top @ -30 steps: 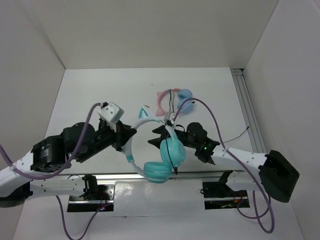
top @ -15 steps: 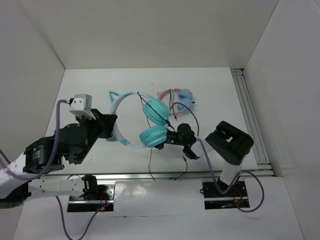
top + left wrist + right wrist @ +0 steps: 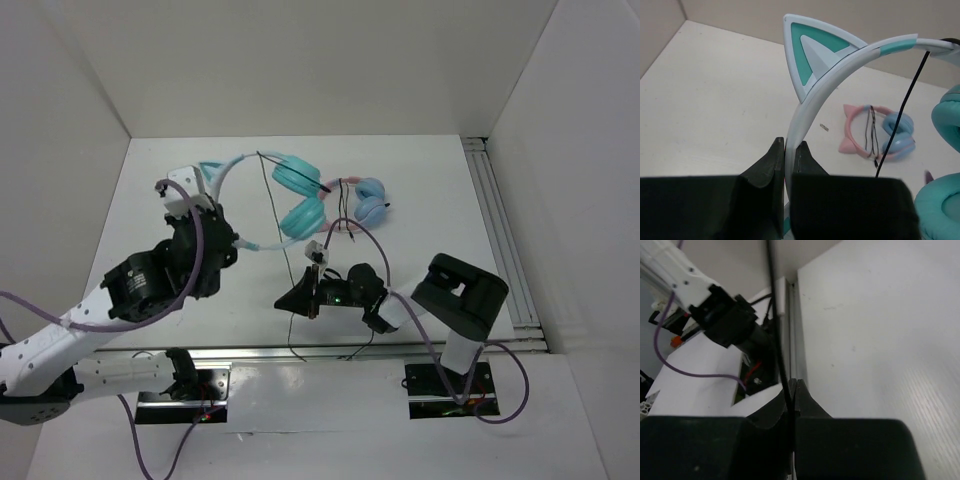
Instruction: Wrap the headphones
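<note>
The headphones [image 3: 300,192], teal cups on a pale headband with cat ears, hang above the back middle of the table. My left gripper [image 3: 224,226] is shut on the headband [image 3: 840,65]; in the left wrist view the band runs up from between the jaws of that gripper [image 3: 790,148], past a cat ear [image 3: 810,45]. The thin black cable [image 3: 277,230] drops from the band's top to my right gripper [image 3: 298,298], which is shut on it near the front edge. In the right wrist view the cable [image 3: 775,315] passes into the shut right gripper [image 3: 793,386].
Pink-banded headphones with light blue cups [image 3: 358,205] lie on the table just right of the teal cups. A metal rail [image 3: 497,232] runs along the table's right side. White walls close in the left, back and right. Loose cable trails over the front edge [image 3: 330,352].
The left arm has swung the headphones over the table toward the back and left. The right gripper closed on the cable and moved left along the front.
</note>
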`<act>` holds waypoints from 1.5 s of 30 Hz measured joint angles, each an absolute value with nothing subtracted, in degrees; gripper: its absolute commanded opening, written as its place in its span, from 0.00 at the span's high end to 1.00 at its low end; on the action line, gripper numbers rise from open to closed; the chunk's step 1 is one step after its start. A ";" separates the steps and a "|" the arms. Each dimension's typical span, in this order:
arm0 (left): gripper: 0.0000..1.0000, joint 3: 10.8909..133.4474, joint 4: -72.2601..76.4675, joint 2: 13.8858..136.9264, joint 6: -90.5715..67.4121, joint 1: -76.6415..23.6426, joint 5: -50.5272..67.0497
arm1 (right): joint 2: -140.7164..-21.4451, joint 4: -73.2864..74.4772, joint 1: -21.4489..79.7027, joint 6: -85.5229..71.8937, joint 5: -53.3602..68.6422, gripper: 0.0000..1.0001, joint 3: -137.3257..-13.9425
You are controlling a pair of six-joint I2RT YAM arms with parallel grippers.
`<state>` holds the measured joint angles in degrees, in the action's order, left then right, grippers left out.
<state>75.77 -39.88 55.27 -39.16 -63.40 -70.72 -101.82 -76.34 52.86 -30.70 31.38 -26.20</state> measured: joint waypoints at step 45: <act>1.00 94.39 -49.84 98.10 -29.78 -31.99 -37.26 | -78.26 1.45 56.49 9.74 4.97 0.98 -62.43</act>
